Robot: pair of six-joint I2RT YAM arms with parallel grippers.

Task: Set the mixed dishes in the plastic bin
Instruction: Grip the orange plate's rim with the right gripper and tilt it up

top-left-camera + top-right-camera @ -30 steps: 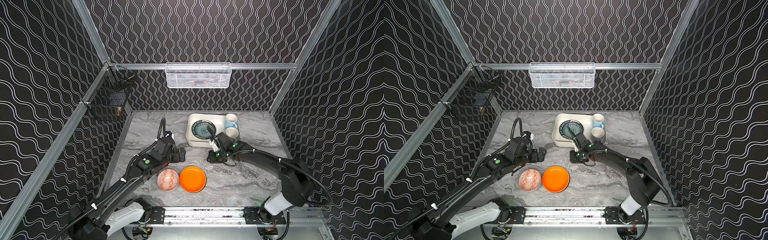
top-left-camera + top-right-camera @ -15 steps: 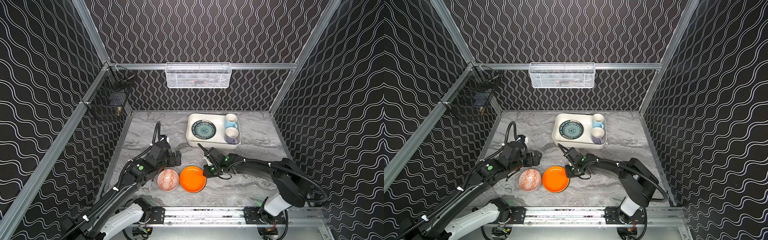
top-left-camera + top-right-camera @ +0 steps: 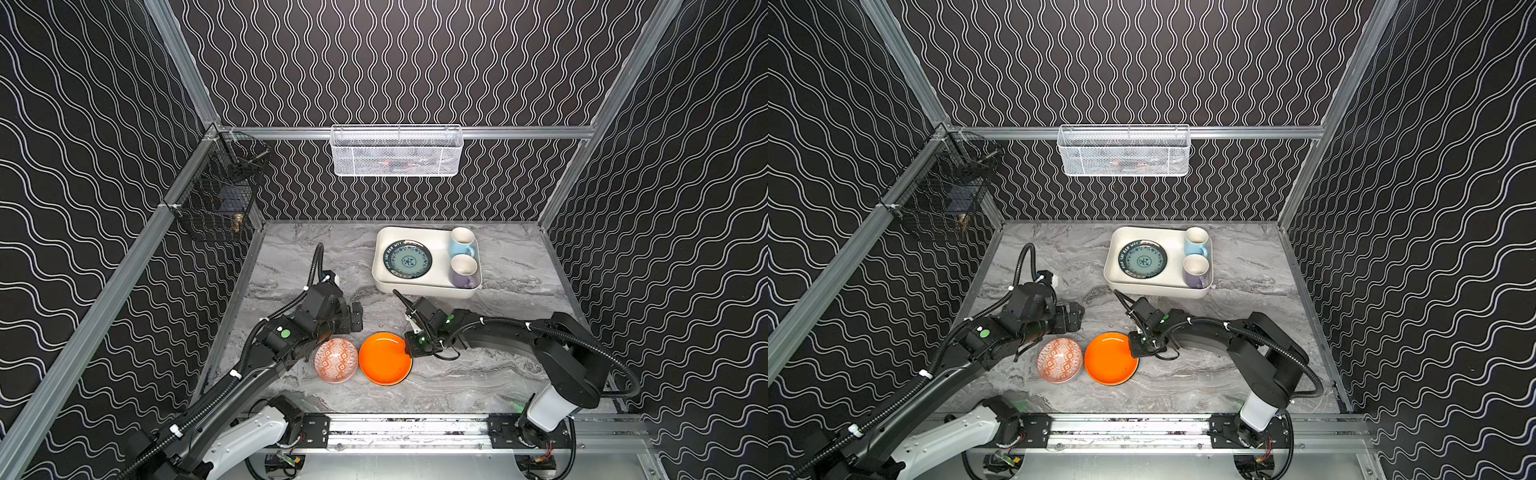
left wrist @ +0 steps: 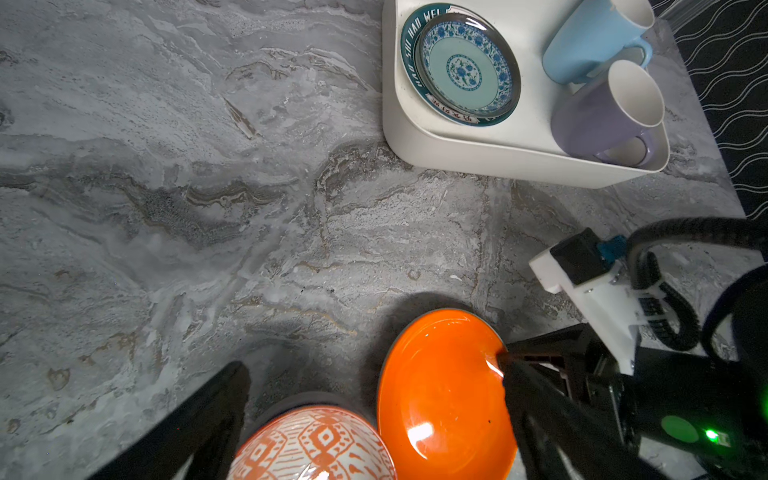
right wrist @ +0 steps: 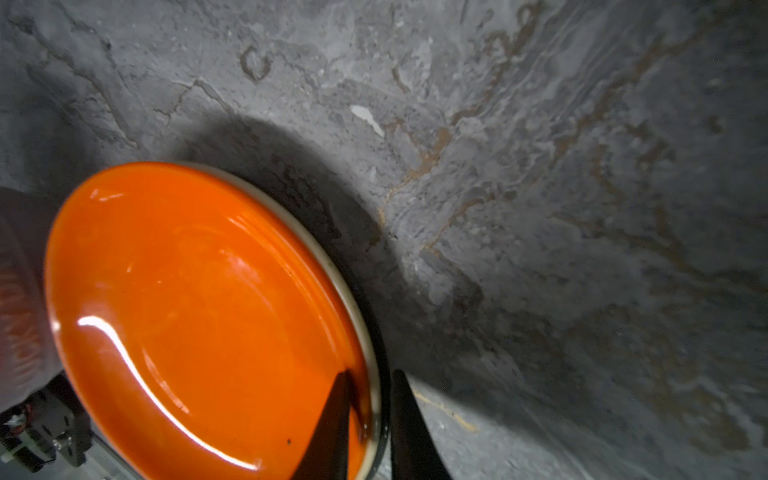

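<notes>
Right gripper (image 5: 368,419) has left the plastic bin (image 3: 415,286), now pinching the orange plate (image 3: 384,363) rim on the table (patterned bowl (image 3: 336,360) alongside). Left gripper (image 3: 356,318) open, idle. Lift next, probably.

Table: grey marbled top (image 3: 316,257), with darker veins and brownish streaks in the wrist views (image 4: 208,208).
White basket: wire mesh (image 3: 397,151), hung on the back rail in both top views (contents too blurred to name).
Black basket: wire (image 3: 216,208), fixed at the left rail, a small brass-coloured piece low inside.
Walls: black with white wavy lines (image 3: 1183,62).
Frame: 1 aluminium rail (image 3: 415,428) along the front edge.
</notes>
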